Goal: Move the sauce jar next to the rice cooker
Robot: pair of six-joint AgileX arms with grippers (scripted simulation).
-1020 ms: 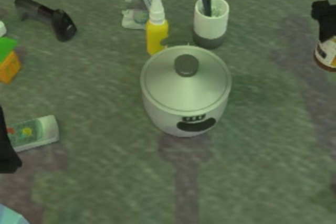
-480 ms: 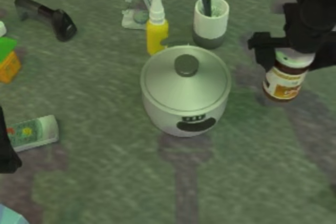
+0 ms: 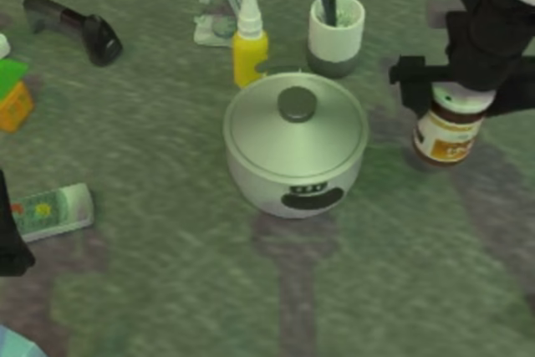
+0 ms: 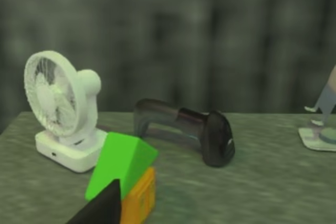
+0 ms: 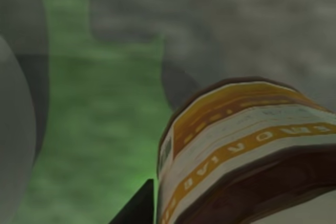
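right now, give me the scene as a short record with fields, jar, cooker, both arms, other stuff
sauce jar: held from above by the right gripper, right of the rice cooker, a gap between them
rice cooker: table centre, lid on
left arm: parked at the table's left edge
behind cooker: yellow bottle, cup with pens
left side: barcode scanner, white fan, green-and-orange block
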